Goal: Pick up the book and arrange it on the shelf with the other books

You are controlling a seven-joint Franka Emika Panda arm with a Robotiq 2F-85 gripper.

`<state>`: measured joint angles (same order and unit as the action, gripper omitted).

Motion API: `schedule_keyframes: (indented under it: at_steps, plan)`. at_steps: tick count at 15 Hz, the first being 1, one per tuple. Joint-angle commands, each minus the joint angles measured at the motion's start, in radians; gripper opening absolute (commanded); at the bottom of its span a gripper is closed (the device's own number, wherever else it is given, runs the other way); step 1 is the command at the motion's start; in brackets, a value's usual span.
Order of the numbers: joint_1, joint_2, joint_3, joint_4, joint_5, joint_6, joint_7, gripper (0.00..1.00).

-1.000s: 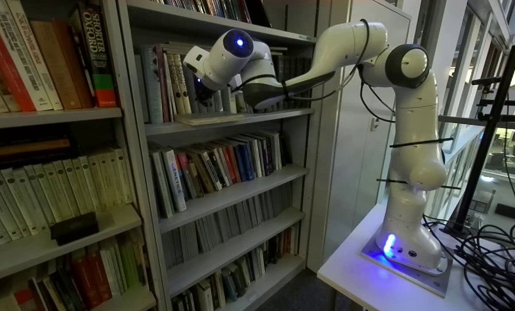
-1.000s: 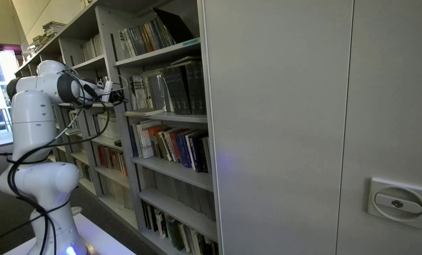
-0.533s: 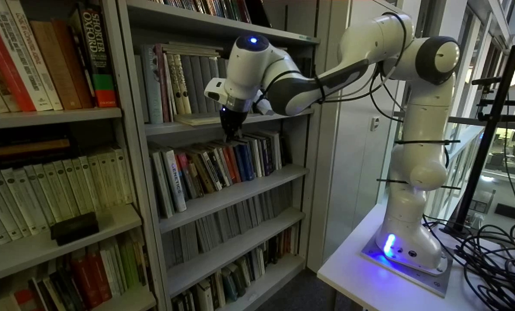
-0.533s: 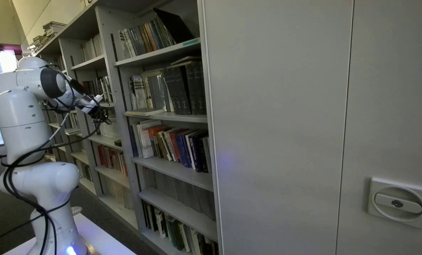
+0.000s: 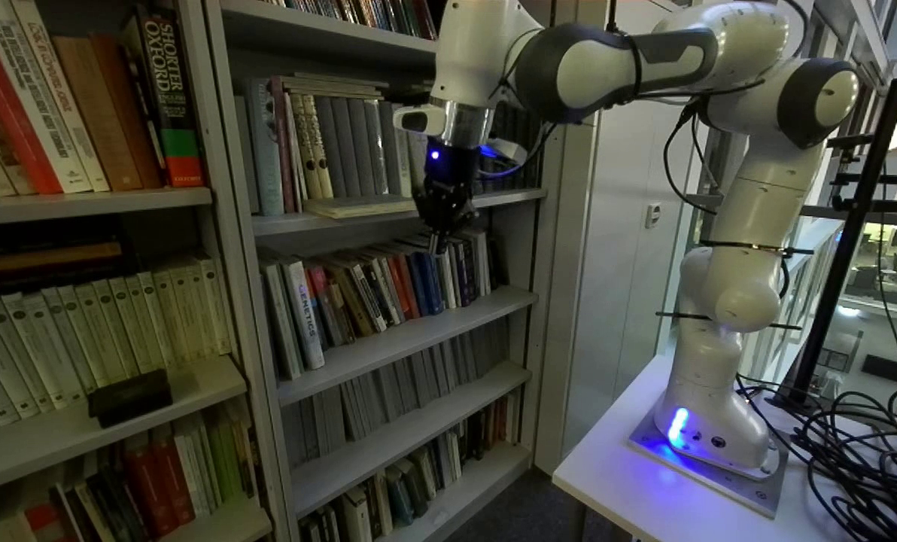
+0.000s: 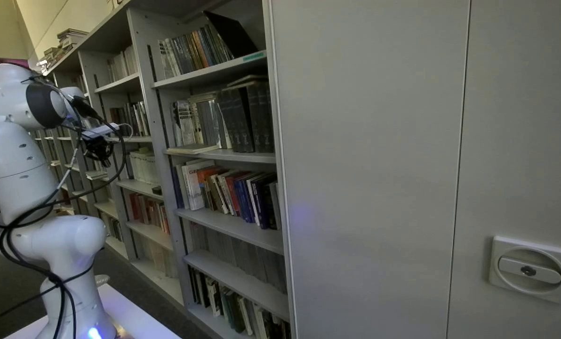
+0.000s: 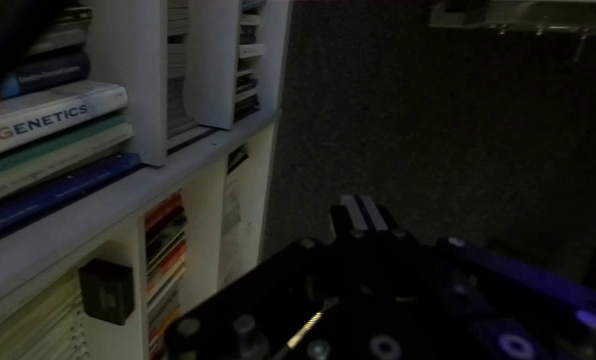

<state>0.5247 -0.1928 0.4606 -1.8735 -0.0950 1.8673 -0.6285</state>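
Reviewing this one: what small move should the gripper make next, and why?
I'd probably open the gripper: its fingertips look closed together with nothing visible between them, while the pale book lies flat and unheld on the grey shelf, in front of upright books.

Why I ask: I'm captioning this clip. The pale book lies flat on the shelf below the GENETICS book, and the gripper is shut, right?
Not quite: the pale book lies flat on the shelf above the GENETICS book, as both exterior views show. The rest stands: the gripper is shut, as the wrist view shows.
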Motion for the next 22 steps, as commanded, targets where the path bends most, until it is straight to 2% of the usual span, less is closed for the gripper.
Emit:
schedule_keyframes:
  at_steps: [1, 2, 3, 4, 5, 7, 8, 12, 13, 14, 15, 20, 21, 22]
  plan:
    - [0.0, -0.032, -0.035, 0.05, 0.091, -0.138, -0.16, 0.0]
    - [-0.004, -0.034, -0.04, 0.061, 0.096, -0.159, -0.188, 0.0]
    - [-0.011, -0.03, -0.043, 0.076, 0.079, -0.176, -0.213, 0.26]
    - [-0.009, -0.025, -0.02, 0.049, 0.065, -0.134, -0.145, 0.27]
    - [-0.012, -0.025, -0.022, 0.054, 0.065, -0.139, -0.152, 0.09]
    - [-0.011, -0.021, -0.02, 0.052, 0.065, -0.139, -0.15, 0.24]
    - [-0.01, -0.019, -0.019, 0.051, 0.065, -0.138, -0.15, 0.27]
    - [-0.01, -0.017, -0.016, 0.051, 0.065, -0.138, -0.15, 0.27]
    - [-0.01, -0.017, -0.016, 0.051, 0.065, -0.138, -0.15, 0.52]
    - [-0.01, -0.014, -0.016, 0.055, 0.07, -0.151, -0.147, 0.53]
    - [-0.01, -0.012, -0.018, 0.054, 0.08, -0.149, -0.15, 0.58]
    - [-0.011, 0.008, -0.023, 0.051, 0.108, -0.157, -0.161, 0.96]
    - [-0.011, 0.009, -0.023, 0.052, 0.111, -0.156, -0.164, 1.0]
    - [-0.012, 0.011, -0.023, 0.055, 0.11, -0.157, -0.164, 1.0]
